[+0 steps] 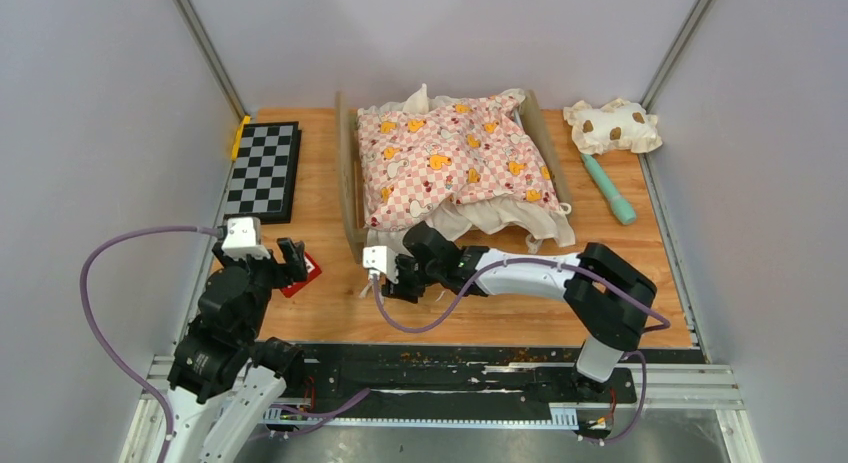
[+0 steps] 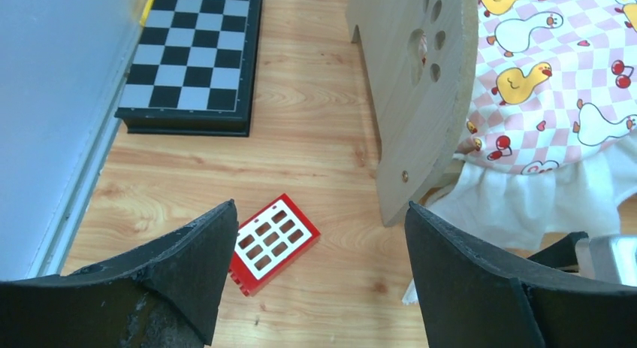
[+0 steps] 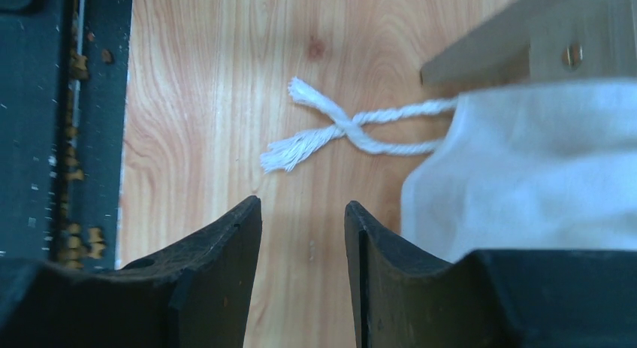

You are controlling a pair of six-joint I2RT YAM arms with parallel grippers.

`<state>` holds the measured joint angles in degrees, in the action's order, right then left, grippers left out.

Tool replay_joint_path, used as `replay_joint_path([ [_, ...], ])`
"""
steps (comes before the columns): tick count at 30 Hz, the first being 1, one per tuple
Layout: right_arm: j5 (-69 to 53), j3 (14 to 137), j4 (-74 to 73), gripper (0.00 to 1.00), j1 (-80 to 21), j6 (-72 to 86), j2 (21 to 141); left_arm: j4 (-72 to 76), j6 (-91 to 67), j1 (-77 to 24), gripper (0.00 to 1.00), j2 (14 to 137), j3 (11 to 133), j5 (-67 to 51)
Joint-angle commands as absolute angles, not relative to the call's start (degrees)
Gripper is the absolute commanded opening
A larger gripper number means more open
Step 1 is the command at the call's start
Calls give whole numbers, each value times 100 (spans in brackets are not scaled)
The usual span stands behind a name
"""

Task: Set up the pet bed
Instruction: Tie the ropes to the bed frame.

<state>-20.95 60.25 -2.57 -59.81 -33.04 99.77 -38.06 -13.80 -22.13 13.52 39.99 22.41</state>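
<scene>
Left claw (image 2: 319, 211) (gaping) faces the pet bed (image 2: 413, 137), its paw cutout (image 2: 418, 44) unseen overhead.

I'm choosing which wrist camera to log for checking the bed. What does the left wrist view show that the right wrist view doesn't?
Only the left wrist: the pet bed headboard with its paw-print cutout, the pink duck-print cushion, the chessboard, a red grid-faced block. Only the right wrist: two white cord ends crossed on the wooden table, and the black rail. Both: that table, white fabric, part of the bed's light wood.
</scene>
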Motion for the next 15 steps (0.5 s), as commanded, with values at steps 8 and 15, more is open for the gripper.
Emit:
replay_joint_path([
  [8,-893,4854,917,47,-5959,-249,8329,-3859,-3294,-2188,78,1803,4096,899],
  [15,-519,4567,827,52,-5947,-145,7741,-3080,-4021,-2189,71,1729,2988,188],
])
